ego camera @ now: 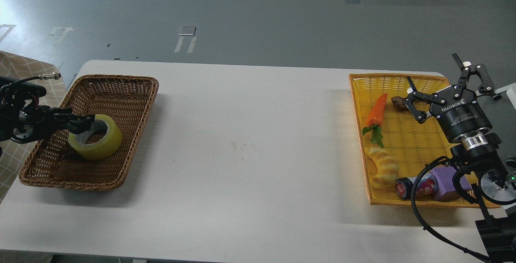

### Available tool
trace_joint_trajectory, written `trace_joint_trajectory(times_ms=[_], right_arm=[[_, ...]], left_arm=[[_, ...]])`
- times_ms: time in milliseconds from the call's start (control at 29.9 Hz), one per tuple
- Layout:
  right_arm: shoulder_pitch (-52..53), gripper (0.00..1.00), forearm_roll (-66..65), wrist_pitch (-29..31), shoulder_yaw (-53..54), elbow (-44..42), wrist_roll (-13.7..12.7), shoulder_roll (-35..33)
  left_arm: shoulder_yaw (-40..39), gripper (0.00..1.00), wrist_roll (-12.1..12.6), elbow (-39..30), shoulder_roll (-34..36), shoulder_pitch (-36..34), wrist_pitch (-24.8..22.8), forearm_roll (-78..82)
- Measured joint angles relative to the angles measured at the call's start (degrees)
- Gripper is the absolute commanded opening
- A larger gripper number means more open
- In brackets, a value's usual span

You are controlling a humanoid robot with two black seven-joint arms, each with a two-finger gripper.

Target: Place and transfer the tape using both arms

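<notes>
Left gripper [88, 124]: fingers closed on the rim of the tape [96, 137], one reaching into its core. The tape sits tilted inside the brown wicker basket [121, 89] at the table's [250, 134] left end. Right end: yellow tray [399, 83] containing a toy carrot [377, 111], bread toy [385, 168] and bottle [419, 188]. Right gripper [443, 87] hangs above the tray, fingers spread wide, empty.

White "ROBOTIQ" lettering on black body of right gripper [445, 89], just behind finger linkage. Smaller white print lines beneath it, too small to read. Red label on bottle [415, 188] in yellow basket [403, 78]: white marks, illegible.
</notes>
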Motion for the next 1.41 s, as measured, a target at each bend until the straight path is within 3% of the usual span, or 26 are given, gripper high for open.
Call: trace_joint_trajectory(times_ms=[134, 335, 469, 569, 770, 971, 1206, 1407], right_arm=[[0.0, 1.00, 0.0, 0.0, 0.0, 0.0, 0.0, 0.0], [0.5, 1.00, -0.1, 0.0, 0.0, 0.1, -0.1, 0.0], [1.6, 1.00, -0.3, 0.0, -0.1, 0.1, -0.2, 0.0], [3.5, 1.00, -0.5, 0.0, -0.2, 0.2, -0.4, -0.3], [9.1, 1.00, -0.9, 0.0, -0.6, -0.3, -0.8, -0.9], [16.0, 1.00, -1.5, 0.0, -3.3, -3.8, -1.3, -1.0], [22.1, 1.00, -1.7, 0.0, -5.9, -8.1, -4.7, -0.3], [24.4, 1.00, -1.7, 0.0, -7.3, -10.4, -4.8, 1.3]], left_arm=[[0.0, 0.79, -0.6, -0.9, 0.5, -7.6, -2.3, -9.7], [-0.9, 0.83, -0.8, -2.7, 0.2, -15.7, -11.5, -29.6], [-1.5, 0.96, -0.7, -3.6, -0.9, -18.7, -17.3, -49.0], [-2.7, 0.98, -0.5, -3.7, -3.2, -19.3, -19.6, -63.1], [-8.2, 0.98, -0.6, -3.6, -8.2, -18.5, -20.1, -75.0], [-15.3, 0.98, -0.8, -3.7, -13.9, -14.4, -20.1, -75.9], [-27.4, 0.98, -0.8, -3.9, -21.5, -6.8, -20.1, -76.0], [-31.8, 0.98, -0.8, -3.9, -26.6, -2.5, -20.1, -76.0]])
